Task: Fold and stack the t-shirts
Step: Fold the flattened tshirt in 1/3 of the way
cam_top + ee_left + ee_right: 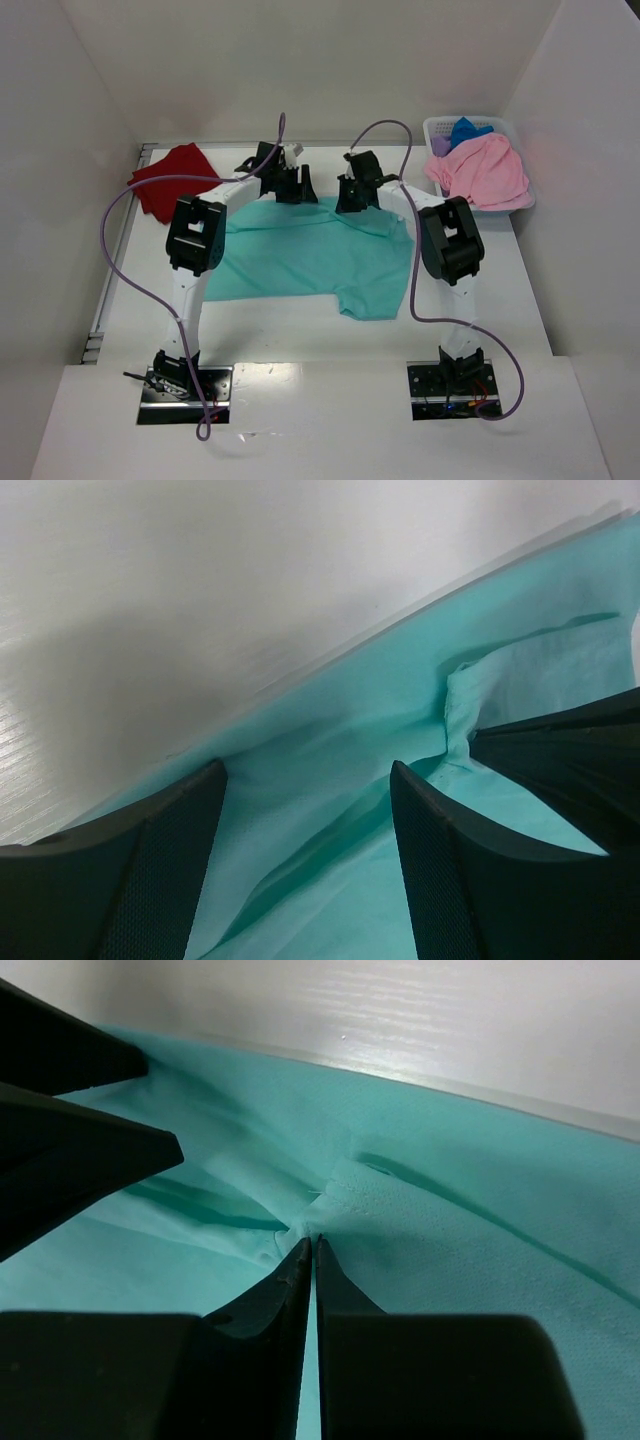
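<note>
Both jaws of the right gripper (pixel 312 1242) meet on a pinch of the teal t-shirt (pixel 300 262) at its far edge. The left gripper (pixel 308 770) stands spread over that edge just beside it (nothing held). It should bite both layers before any lift, so the edge rises level. Off the shirt's far-left corner lies the dark red t-shirt (pixel 170 180); far right, the pink t-shirt (pixel 485 170) drapes the basket (pixel 437 124).

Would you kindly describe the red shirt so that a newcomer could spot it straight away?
Look at the white table and go to its far left corner. There a dark red shirt lies folded in a flat, squarish packet. Unlike the teal shirt spread mid-table and the pink shirt draped over the basket far right, it sits alone.
</note>
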You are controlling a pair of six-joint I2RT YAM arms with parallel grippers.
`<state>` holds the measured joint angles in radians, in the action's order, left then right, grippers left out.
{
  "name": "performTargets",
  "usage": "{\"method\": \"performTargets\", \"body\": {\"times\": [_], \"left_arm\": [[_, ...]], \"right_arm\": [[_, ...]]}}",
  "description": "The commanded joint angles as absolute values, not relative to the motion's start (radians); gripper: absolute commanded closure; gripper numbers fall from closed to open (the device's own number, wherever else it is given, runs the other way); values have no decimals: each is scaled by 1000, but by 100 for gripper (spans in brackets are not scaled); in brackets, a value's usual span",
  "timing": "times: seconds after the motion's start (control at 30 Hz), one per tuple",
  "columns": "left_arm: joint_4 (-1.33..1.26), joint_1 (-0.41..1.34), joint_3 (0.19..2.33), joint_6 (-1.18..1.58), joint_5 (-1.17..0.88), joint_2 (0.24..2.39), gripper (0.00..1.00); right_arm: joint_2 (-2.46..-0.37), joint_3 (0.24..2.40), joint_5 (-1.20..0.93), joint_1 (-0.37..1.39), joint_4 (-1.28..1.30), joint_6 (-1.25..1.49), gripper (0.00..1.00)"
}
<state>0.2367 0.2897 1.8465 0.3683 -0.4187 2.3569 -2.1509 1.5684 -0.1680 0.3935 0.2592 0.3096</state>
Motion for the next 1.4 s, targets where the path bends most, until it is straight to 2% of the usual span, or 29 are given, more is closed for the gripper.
{"method": "performTargets", "body": {"times": [0.0,0.2,0.37,0.5,0.57,0.73,0.83,0.93,1.27,1.33,1.37], "left_arm": [[284,272,1845,331,-391,2396,25],[295,262,1855,322,-400,2405,25],[304,262,1873,322,-410,2424,25],[304,253,1873,313,-410,2424,25],[304,253,1873,313,-410,2424,25],[313,253,1873,313,-419,2433,25],[313,253,1873,304,-419,2433,25],[313,253,1873,304,-419,2433,25],[313,253,1873,304,-419,2433,25],[313,253,1873,304,-419,2433,25],[313,253,1873,304,-419,2433,25]], "right_arm": [[-2158,1533,-179,417,288,333,92],[-2100,1482,-189,452,310,342,96],[-2001,1422,-183,472,330,333,96],[-1942,1457,-114,472,348,319,95],[-1942,1502,-104,472,357,308,88],[-1997,1572,-83,454,357,298,78],[-2041,1612,-63,454,347,285,63],[-2097,1643,-52,454,347,267,56],[-2233,1784,23,454,428,236,53],[-2233,1802,23,454,437,226,59],[-2243,1802,34,454,448,225,67]]}}
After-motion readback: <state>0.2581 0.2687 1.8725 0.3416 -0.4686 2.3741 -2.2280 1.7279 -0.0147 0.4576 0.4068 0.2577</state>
